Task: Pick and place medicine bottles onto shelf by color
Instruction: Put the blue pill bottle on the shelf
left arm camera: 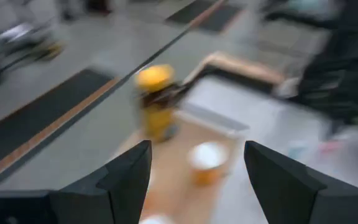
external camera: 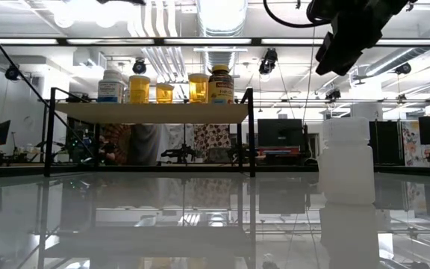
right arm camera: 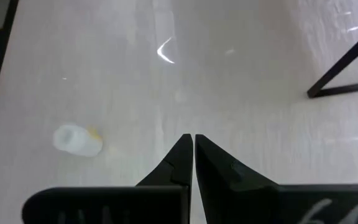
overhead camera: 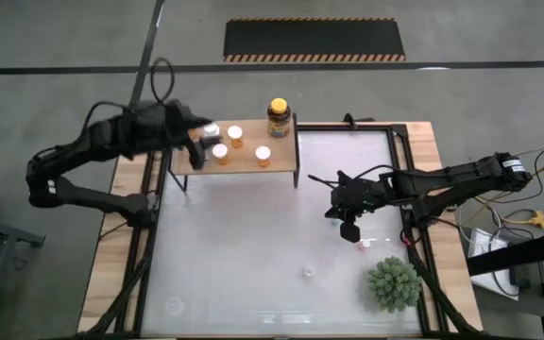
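Right gripper (right arm camera: pixel 193 144) at bottom center, fingers pressed together, nothing between them, above white tabletop (right arm camera: pixel 241 81). Small white bottle (right arm camera: pixel 77 140) standing at lower left, well apart. Black shelf leg (right arm camera: pixel 347 62) at upper right.

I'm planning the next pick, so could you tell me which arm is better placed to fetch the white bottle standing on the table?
Right. The right gripper hangs shut close by the white bottle, while the left gripper, open, is away over the shelf.
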{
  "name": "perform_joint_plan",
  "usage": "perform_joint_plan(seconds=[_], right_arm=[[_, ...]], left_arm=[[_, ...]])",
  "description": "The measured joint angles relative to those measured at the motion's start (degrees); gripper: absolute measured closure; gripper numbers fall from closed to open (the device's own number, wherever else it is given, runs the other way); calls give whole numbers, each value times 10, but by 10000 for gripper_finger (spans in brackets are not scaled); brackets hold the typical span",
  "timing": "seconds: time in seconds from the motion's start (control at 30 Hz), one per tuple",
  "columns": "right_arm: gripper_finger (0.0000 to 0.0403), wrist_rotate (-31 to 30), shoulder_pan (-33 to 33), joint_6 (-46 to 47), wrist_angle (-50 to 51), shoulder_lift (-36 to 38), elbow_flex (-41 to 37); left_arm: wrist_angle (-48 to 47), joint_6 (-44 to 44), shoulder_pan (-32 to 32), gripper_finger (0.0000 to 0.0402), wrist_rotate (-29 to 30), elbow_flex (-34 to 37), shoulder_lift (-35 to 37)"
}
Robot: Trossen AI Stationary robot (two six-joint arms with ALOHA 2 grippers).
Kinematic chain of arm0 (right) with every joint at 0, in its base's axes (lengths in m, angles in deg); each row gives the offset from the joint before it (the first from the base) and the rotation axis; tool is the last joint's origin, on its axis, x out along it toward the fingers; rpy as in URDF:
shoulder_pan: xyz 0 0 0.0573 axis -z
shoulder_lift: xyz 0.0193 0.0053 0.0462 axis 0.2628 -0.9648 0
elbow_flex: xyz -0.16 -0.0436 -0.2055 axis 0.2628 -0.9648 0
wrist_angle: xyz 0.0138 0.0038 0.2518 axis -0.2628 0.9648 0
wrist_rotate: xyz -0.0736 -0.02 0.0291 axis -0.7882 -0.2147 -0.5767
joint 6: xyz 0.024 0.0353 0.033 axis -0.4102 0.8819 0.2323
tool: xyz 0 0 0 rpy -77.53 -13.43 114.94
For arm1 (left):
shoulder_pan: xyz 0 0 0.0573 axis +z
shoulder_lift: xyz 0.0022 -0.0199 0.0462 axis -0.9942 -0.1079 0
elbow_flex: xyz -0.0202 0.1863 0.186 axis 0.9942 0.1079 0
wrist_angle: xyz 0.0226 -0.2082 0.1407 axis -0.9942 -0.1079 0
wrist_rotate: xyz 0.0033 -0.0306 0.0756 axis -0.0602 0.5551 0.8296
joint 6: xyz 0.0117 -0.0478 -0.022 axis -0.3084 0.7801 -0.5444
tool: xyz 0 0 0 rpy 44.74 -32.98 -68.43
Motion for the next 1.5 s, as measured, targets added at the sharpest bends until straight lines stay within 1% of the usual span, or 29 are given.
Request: perform_joint_plan(seconds=[0.13,0.23,0.37,0.5,0.6,0.67,0.73,0.83,0.93,1.1,1.23,1.37,1.4,1.5], right_arm=[[390,0,0,19,0,0,0],[374,0,0,28,7,0,0],[333,-3,0,43,32,0,0],[281,-29,0,62,61,0,8],[248,-30,0,21,82,-1,21],[231,-30,-5,-16,104,-1,24],[220,-30,-9,-35,118,-2,17],[212,-29,-10,-39,119,-3,-3],[212,-30,-10,-39,118,-3,-21],[217,-29,-10,-31,111,-4,-46],[221,-30,-10,-15,97,-11,-54],[223,-30,-10,-13,53,-25,-72],[223,-34,-10,-13,46,-30,-76],[223,-76,-10,-12,44,-48,-84]], left_arm=[[102,-3,-109,162,4,41,0],[178,-15,-176,162,6,72,0],[296,-31,-250,162,18,112,0],[404,-78,-307,162,23,140,6],[421,-128,-339,162,24,142,9],[392,-151,-356,162,24,143,8],[357,-159,-369,162,24,154,6],[352,-152,-384,162,24,192,-2],[383,-149,-399,162,26,232,-9],[455,-150,-420,162,54,281,-14],[501,-153,-429,162,91,302,-10],[511,-163,-432,162,111,311,-5],[511,-164,-433,162,111,311,-4],[511,-165,-433,162,112,311,0]])
